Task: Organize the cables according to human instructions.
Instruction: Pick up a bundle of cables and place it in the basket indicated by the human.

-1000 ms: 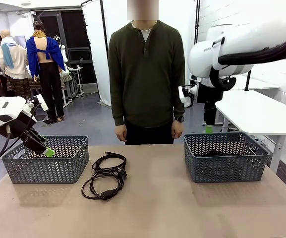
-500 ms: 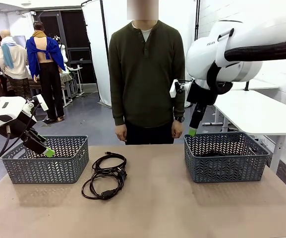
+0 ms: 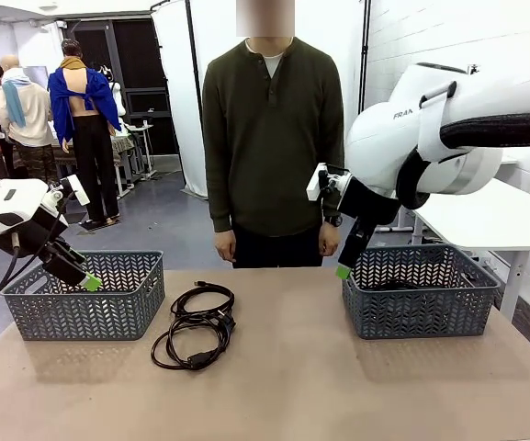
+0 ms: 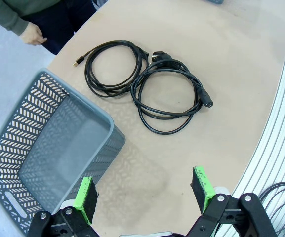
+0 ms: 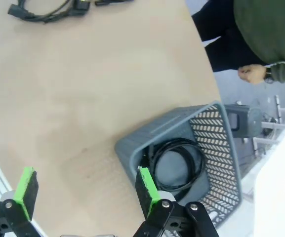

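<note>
Right wrist view — coiled cable [image 5: 200, 159] inside basket [image 5: 216, 129].

Below the left gripper [image 4: 144, 190] sits the left basket [image 4: 33, 113], two cables [image 4: 205, 100] on the table [image 4: 231, 49] ahead. Below the right gripper [image 5: 85, 183], the right basket [image 5: 172, 126] holds another cable [image 5: 201, 163].

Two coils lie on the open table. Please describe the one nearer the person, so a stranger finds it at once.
On the brown table, look beside the left basket, where two black coils touch. Take the far coil, on the person's side. Its free end carries a small gold-tipped plug; the near coil has chunky black plugs.
</note>
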`<state>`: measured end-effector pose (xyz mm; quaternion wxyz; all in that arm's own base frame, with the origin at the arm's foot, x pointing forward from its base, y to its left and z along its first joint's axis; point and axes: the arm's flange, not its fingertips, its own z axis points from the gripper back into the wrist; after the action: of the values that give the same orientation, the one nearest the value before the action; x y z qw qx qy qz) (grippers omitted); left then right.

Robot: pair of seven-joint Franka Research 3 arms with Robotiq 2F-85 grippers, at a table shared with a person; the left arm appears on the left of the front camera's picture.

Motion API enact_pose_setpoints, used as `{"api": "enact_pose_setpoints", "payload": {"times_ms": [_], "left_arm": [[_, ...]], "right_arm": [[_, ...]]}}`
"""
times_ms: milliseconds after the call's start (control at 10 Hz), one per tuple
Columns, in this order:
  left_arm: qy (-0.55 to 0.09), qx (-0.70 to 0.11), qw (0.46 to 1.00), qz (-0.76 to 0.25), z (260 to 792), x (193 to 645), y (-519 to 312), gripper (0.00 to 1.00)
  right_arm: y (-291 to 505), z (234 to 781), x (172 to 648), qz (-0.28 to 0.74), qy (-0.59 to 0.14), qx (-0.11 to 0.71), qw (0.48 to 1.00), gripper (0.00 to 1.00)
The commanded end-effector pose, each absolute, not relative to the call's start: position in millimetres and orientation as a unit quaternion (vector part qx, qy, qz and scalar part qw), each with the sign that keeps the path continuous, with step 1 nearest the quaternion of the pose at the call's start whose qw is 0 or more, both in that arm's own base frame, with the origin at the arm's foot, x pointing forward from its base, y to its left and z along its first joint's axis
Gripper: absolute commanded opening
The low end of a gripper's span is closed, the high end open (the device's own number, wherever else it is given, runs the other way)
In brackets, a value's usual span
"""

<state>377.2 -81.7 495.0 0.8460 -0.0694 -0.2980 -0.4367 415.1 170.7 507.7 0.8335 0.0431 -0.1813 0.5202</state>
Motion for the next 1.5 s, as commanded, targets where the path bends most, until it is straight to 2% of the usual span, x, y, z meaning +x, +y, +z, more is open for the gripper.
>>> {"api": "enact_pose_setpoints", "payload": {"times_ms": [0,200,300,1400], "left_arm": [[-0.297,-0.072,0.845,-0.438,494.5,377.9,-79.5,1.0],[-0.297,-0.072,0.845,-0.438,494.5,377.9,-79.5,1.0],[-0.297,-0.072,0.845,-0.438,494.5,377.9,-79.5,1.0],[-0.297,-0.072,0.845,-0.438,494.5,377.9,-79.5,1.0]], "right_arm": [[168.9,498.4,403.2,0.511,-0.195,0.069,0.834,1.0],[172.7,494.5,404.5,0.52,-0.171,0.087,0.832,1.0],[172.1,501.1,406.3,0.517,-0.18,0.062,0.835,1.0],[172.1,501.1,406.3,0.517,-0.18,0.062,0.835,1.0]]}}
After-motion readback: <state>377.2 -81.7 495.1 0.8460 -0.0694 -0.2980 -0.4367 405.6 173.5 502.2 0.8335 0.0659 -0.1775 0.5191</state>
